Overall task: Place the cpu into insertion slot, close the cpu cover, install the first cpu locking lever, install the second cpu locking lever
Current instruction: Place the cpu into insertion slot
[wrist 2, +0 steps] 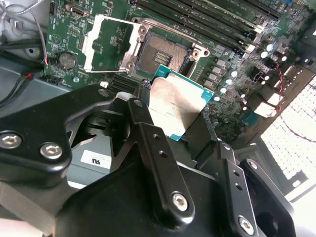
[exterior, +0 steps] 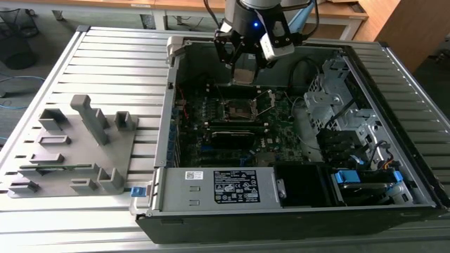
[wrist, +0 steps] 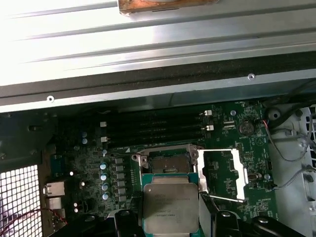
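The exterior view looks steeply down from high over one edge of the slatted surface (exterior: 105, 58), far enough back to take in the whole open computer case (exterior: 281, 224). Both wrist views sit close above the motherboard (wrist: 89, 163), looking past the end effector (wrist 2: 173, 118) from opposite sides. They share the insertion slot (wrist 2: 165, 54), the open cpu cover (wrist 2: 90, 44) and the gripped cpu (wrist 2: 175, 106).

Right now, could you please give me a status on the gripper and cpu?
Arm's gripper shut on cpu; cpu aloft, not yet in insertion slot; cpu cover open, off the slot.
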